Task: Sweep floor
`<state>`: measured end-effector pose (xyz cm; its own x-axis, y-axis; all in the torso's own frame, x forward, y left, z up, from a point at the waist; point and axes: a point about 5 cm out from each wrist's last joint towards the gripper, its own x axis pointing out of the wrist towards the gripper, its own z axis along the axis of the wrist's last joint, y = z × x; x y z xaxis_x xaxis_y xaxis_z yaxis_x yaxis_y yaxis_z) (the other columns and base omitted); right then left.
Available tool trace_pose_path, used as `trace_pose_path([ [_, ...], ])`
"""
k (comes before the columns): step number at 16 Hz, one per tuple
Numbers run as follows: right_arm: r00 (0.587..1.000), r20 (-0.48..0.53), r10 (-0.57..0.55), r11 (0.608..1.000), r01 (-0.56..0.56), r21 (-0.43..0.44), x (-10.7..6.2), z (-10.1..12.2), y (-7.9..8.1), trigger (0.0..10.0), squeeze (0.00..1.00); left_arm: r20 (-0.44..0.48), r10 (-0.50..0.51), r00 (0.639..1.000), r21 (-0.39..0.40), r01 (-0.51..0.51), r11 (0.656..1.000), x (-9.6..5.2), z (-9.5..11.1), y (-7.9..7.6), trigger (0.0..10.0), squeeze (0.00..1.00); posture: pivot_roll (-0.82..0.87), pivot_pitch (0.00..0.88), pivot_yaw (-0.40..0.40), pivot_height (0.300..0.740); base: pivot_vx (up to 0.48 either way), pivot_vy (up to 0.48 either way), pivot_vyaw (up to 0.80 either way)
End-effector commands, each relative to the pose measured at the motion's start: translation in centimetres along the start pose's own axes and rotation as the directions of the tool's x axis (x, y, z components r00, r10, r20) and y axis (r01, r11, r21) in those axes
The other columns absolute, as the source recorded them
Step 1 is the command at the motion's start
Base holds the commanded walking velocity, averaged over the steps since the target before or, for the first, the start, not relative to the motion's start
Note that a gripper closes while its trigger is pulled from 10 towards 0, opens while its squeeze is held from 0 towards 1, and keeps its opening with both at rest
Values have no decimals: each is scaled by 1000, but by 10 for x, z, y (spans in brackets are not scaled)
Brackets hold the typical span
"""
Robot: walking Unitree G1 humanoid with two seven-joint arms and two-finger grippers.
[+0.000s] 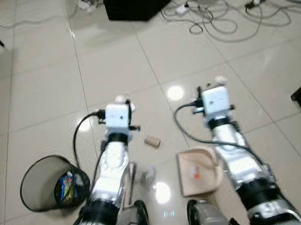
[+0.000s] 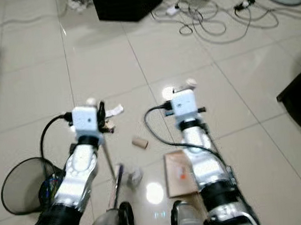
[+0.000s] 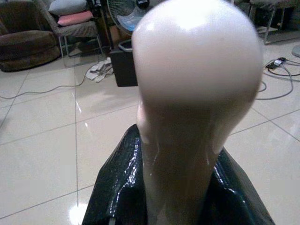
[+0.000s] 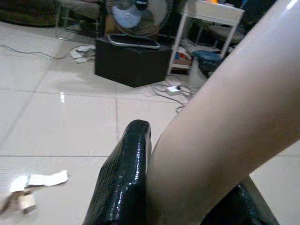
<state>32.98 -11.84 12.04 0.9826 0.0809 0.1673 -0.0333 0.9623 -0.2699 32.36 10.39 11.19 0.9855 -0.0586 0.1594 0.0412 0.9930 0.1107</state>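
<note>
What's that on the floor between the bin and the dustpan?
Between the mesh bin and the beige dustpan, in the left eye view, runs the robot's left arm; beside it lies a small pale scrap.

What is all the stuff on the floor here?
bin: one, black mesh, beside the left arm, with colourful rubbish inside.
dustpan: one, beige, on the tiles by the right arm.
cardboard tube: one, brown, between the arms.
paper scraps: a few, white, ahead of the left arm.
box: one, black, far ahead.
cables: several, grey and white, right of the box.
fan: one, behind the box.
left gripper: one, black, shut on a beige handle.
right gripper: one, black, shut on another beige handle.
</note>
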Motion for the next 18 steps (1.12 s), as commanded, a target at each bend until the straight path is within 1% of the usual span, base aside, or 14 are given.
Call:
trace_pose_path([
  [1, 1000, 23, 21, 1000, -21, -7, -3, 0, 11, 10000, 0, -9, 27, 1000, -14, -27, 1000, -1, -3, 0, 10000, 0, -27, 350, 60, 740, 0, 0, 0],
  [2, 999, 27, 28, 1000, -28, -9, -6, -2, 17, 10000, 0, -8, 25, 1000, -23, -25, 999, 1, -2, -3, 10000, 0, -25, 350, 60, 740, 0, 0, 0],
  [3, 999, 20, 36, 999, -36, -4, -11, -5, 24, 10000, 0, -9, 35, 999, -64, -35, 997, 4, 1, -7, 10000, 0, -22, 348, 62, 740, 0, 0, 0],
  [4, 999, 18, 39, 999, -39, -2, -13, -6, 27, 10000, 0, -10, 41, 999, -83, -41, 996, 5, 2, -8, 10000, 0, -22, 348, 62, 740, 0, 0, 0],
  [5, 999, 12, 47, 999, -47, -2, -17, -9, 31, 10000, 0, -4, 49, 999, -140, -50, 989, 7, 8, -12, 10000, 0, -16, 347, 64, 740, 0, 0, 0],
  [6, 999, 5, 43, 999, -43, 2, -19, -12, 33, 10000, 0, 13, 49, 999, -214, -45, 976, 11, 20, -17, 10000, 0, -6, 348, 70, 740, 0, 0, 0],
  [7, 999, 2, 36, 999, -36, 8, -19, -14, 32, 10000, 0, 30, 39, 999, -250, -30, 968, 12, 28, -22, 10000, 0, -3, 347, 72, 740, 0, 0, 0],
  [8, 1000, 0, 31, 999, -31, 10, -19, -15, 32, 10000, 0, 56, 2, 998, -295, 15, 955, 13, 38, -28, 10000, 0, 1, 343, 76, 740, 0, 0, 0],
  [10, 1000, -2, 15, 1000, -15, 15, -17, -16, 30, 10000, 0, 90, -57, 994, -348, 85, 934, 11, 50, -38, 10000, 0, 3, 332, 82, 740, 0, 0, 0],
  [12, 1000, -8, -11, 1000, 11, 28, -14, -16, 26, 10000, 0, 114, -89, 990, -436, 130, 890, 10, 66, -48, 10000, 0, 3, 314, 86, 740, 0, 0, 0],
  [13, 1000, -9, -15, 999, 16, 31, -14, -16, 26, 10000, 0, 114, -89, 990, -447, 131, 885, 10, 68, -48, 10000, 0, 3, 314, 86, 740, 0, 0, 0],
  [15, 999, -9, -34, 997, 35, 62, -14, -16, 24, 10000, 0, 151, -139, 979, -446, 193, 874, 11, 80, -48, 10000, 0, 5, 279, 85, 740, 0, 0, 0],
  [17, 998, -1, -70, 991, 70, 112, -15, -13, 18, 10000, 0, 175, -210, 962, -403, 264, 876, 13, 82, -44, 10000, 0, 0, 236, 87, 740, 0, 0, 0],
  [18, 996, 4, -85, 988, 84, 132, -14, -11, 16, 10000, 0, 175, -221, 959, -388, 273, 880, 15, 82, -41, 10000, 0, -2, 225, 88, 740, 0, 0, 0],
])
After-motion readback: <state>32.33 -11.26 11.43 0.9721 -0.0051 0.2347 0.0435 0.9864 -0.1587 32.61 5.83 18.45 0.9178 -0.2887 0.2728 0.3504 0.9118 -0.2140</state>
